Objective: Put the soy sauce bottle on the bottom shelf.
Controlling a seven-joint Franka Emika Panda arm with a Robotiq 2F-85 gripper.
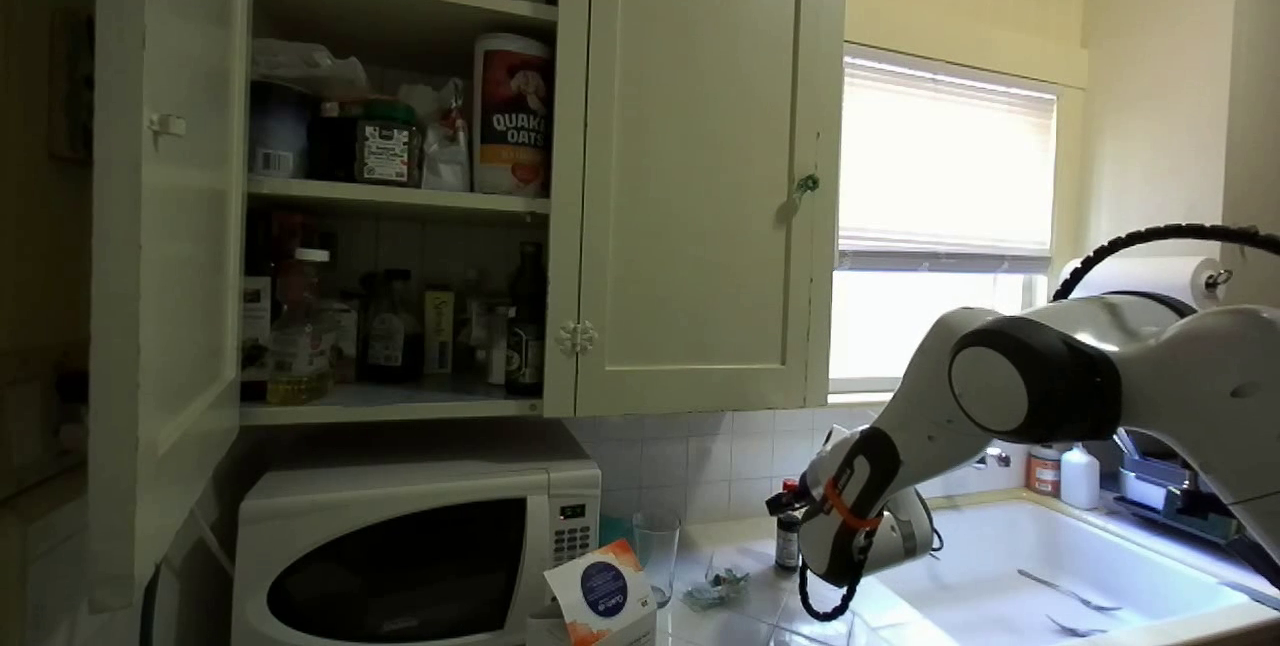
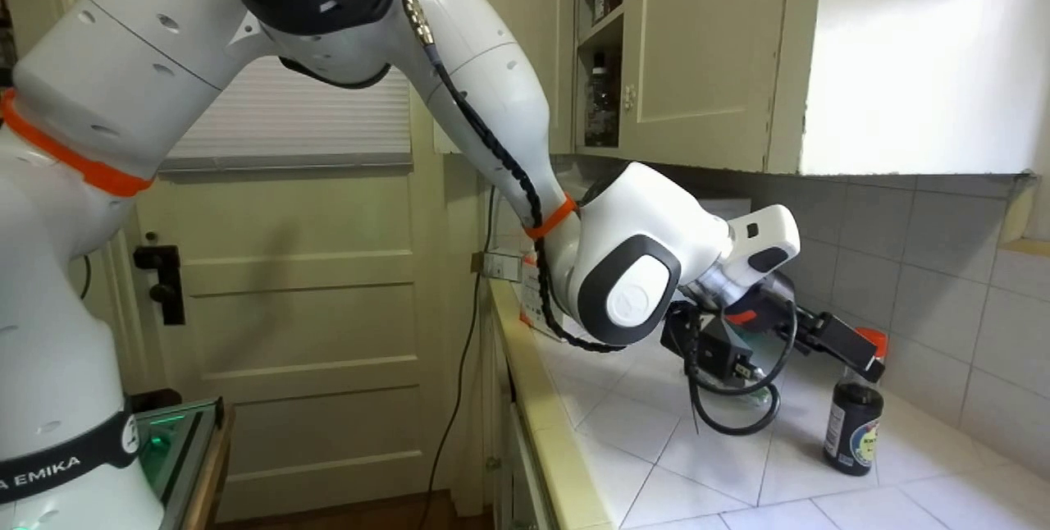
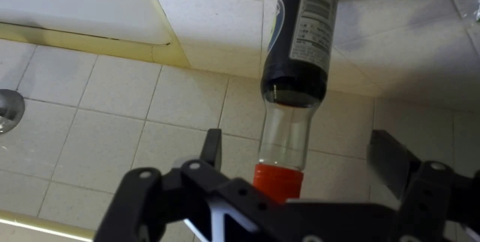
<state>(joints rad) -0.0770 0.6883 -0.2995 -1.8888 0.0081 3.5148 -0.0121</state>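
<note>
White-painted wood forms the tall wall cupboard (image 1: pixel 568 76), one panelled door (image 1: pixel 190 226) swung outward and its neighbour (image 1: pixel 690 156) closed. In both exterior views a jointed white-and-black robot arm (image 2: pixel 492 46) reaches over the pale tiled counter (image 2: pixel 697 464), into which a broad white sink (image 1: pixel 970 571) with a yellow rim (image 3: pixel 161 54) is set. Lowest in the cupboard runs the white-painted bottom shelf (image 1: pixel 400 413), crowded with bottles (image 1: pixel 392 336) and boxes (image 1: pixel 438 331). Beneath it sits a boxy white microwave (image 1: pixel 410 486) with a dark oval window (image 1: pixel 420 571). At the arm's end, the black two-finger gripper (image 3: pixel 296 137) has its fingers (image 3: pixel 213 146) spread wide. A see-through bottle of yellow liquid (image 1: pixel 300 356) under a white cap (image 1: pixel 311 254) stands on that shelf, and a clear, straight-sided drinking glass (image 1: pixel 657 556) beside the microwave. Between glass and sink, near the tiled wall (image 2: pixel 935 292), the slim soy sauce bottle (image 3: pixel 294 79) stands upright on the counter, its nearly black contents topping out below a clear neck (image 3: pixel 283 137). In the wrist view the fingers appear to flank that neck with space to each side, though depth is hard to judge there. Its bright red cap (image 3: pixel 279 180) is partly hidden by the gripper.
</note>
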